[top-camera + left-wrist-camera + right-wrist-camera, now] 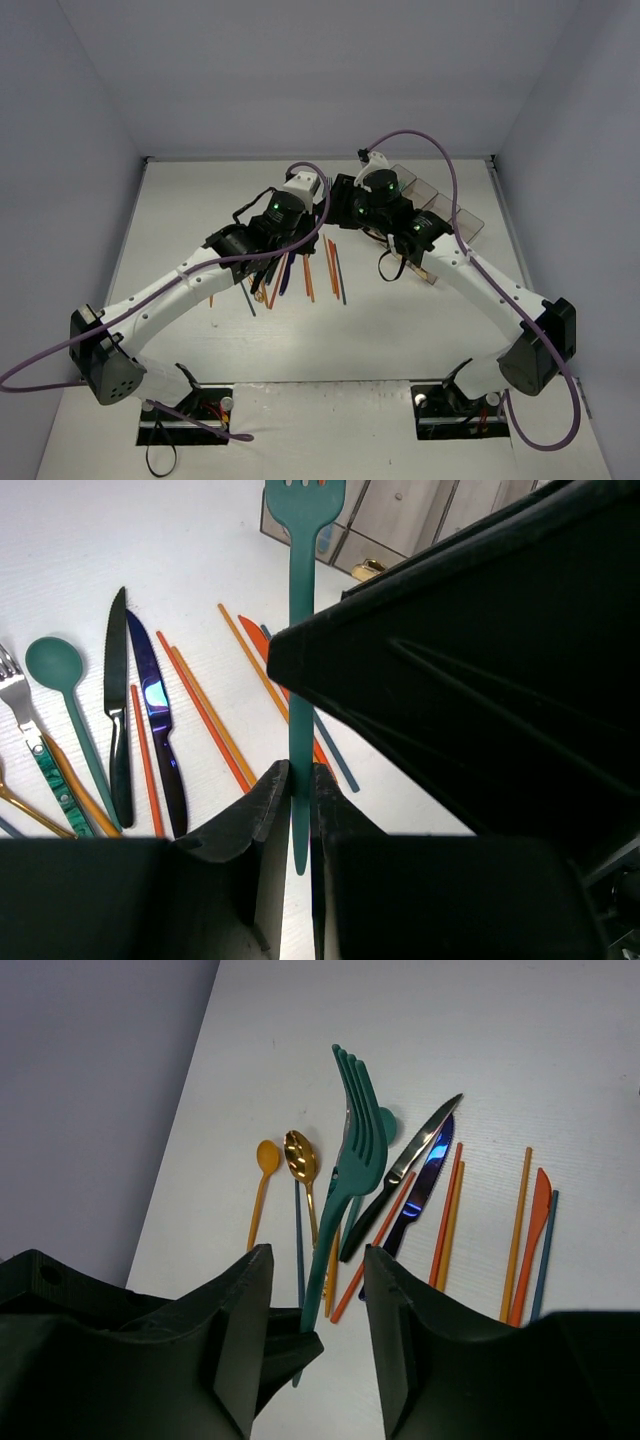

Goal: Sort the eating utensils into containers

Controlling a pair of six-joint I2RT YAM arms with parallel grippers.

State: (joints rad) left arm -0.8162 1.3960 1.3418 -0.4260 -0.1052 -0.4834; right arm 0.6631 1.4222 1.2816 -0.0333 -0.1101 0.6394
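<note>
Handover step, I judge: left end effector (pixel 298 798) clamps slim teal plastic fork (pixel 301 630); right end effector (pixel 315 1320), apart around it, must close next.

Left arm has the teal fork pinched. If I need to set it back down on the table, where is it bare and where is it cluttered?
Bare table lies between the utensil pile and the arm bases, and along the far wall left of the bins. It is crowded at the centre, where knives, spoons and orange sticks fan out under the left gripper holding the teal fork.
</note>
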